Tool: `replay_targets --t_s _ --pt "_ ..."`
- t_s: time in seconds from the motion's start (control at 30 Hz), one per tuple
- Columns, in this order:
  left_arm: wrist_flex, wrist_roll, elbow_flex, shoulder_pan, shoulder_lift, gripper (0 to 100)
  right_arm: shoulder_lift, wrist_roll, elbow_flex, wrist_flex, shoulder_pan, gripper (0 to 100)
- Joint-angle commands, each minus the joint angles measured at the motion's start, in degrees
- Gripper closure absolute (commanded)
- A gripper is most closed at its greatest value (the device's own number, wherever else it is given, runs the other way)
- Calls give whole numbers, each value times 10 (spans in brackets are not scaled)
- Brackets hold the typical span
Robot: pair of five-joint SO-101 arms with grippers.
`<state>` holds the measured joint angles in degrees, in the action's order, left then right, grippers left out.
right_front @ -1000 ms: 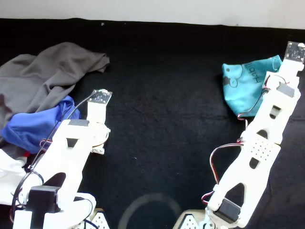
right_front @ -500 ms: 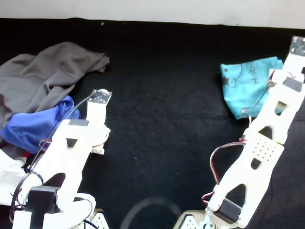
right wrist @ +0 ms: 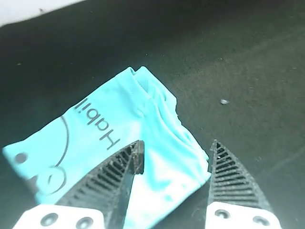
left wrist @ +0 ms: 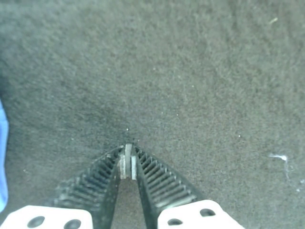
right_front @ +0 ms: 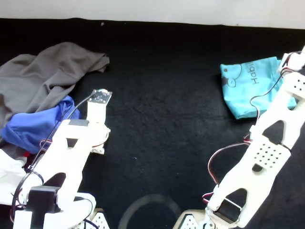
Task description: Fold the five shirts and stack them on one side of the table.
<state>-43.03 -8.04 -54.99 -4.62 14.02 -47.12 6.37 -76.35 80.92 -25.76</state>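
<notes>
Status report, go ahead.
Left gripper shut, empty, over table. Right gripper open, at teal shirt. Gray shirt, blue shirt heaped, unfolded.

Teal shirt (right_front: 245, 93) — dark print; grey shirt (right_front: 43, 76); blue shirt (right_front: 33, 126); black table (right_front: 162, 86).

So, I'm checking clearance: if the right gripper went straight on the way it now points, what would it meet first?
Most likely the folded turquoise cloth shirt: the right gripper, open, points at its edge on the black fabric tabletop. Depth is hard to judge.
</notes>
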Motion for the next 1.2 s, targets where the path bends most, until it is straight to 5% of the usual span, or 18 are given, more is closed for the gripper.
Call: replay_targets --t_s 0.0,0.13,0.33,0.67,1.17 --pt "-92 -4 76 -46 44 990 95 -3 -31 48 3 781" --pt "-244 -4 197 -116 108 979 146 3 -26 84 3 781" --pt "-384 -4 345 -258 147 804 201 103 -28 202 49 781" --pt "-308 -77 359 -449 69 790 413 111 193 202 56 781" --pt "-243 -76 359 -400 -73 791 958 111 897 196 102 781"
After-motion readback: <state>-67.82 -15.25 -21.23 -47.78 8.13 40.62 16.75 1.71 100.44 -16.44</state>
